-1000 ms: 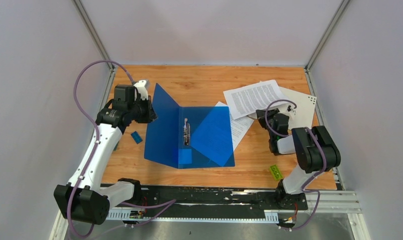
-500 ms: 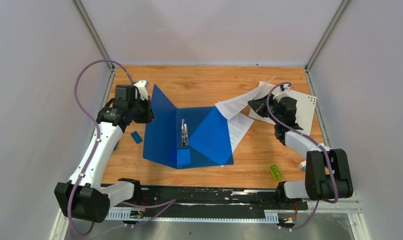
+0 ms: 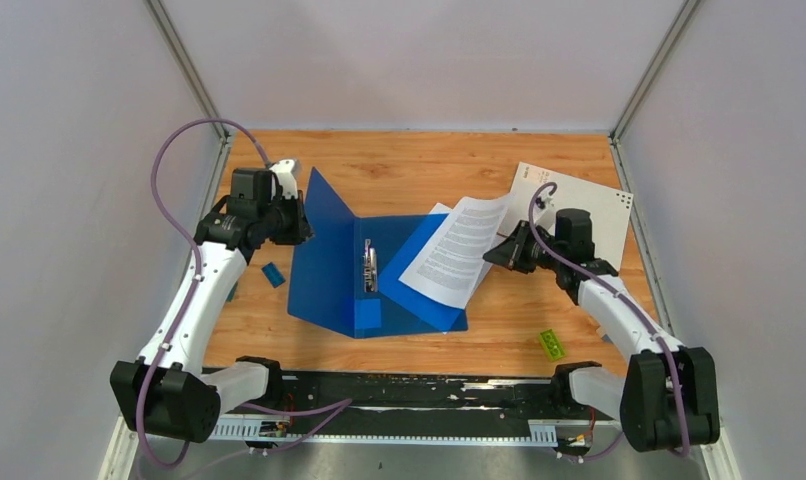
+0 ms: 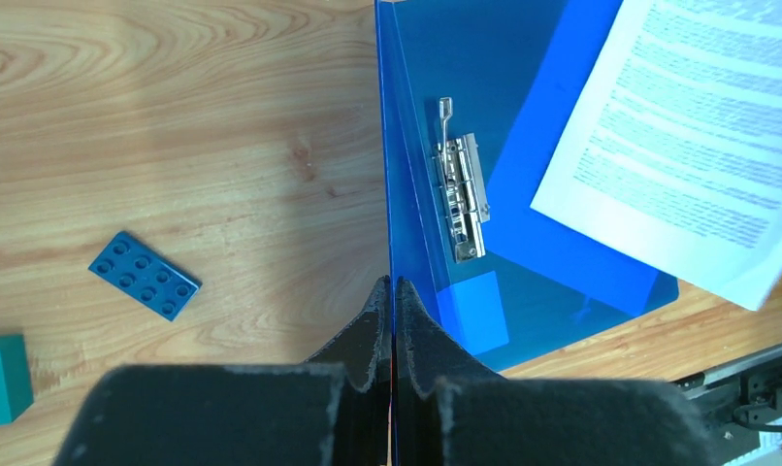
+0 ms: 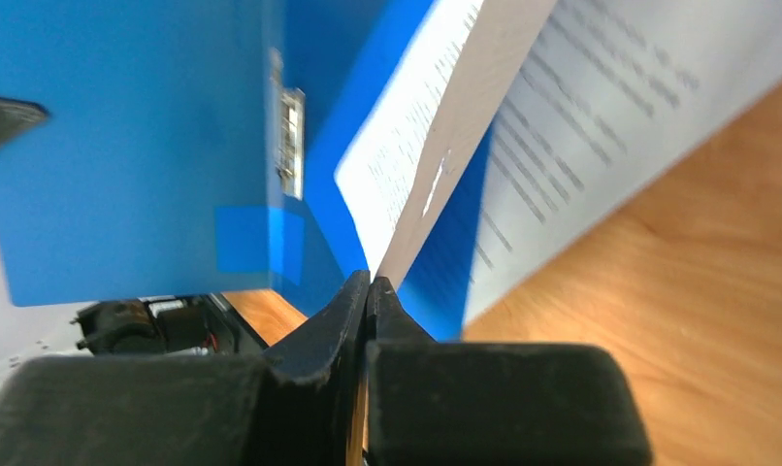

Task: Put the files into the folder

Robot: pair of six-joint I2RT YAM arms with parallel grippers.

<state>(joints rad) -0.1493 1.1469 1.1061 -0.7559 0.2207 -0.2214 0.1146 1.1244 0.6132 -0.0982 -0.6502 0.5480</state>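
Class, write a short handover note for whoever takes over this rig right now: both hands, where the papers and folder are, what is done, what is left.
Left hand: shut on the edge of the folder's left cover, holding it raised.
Right hand: shut on one printed sheet, held over the folder's right half.
Second sheet: on the table at the folder's right edge, partly under blue.
Done: folder open, one sheet lifted.
Left: lay both sheets inside and let go.
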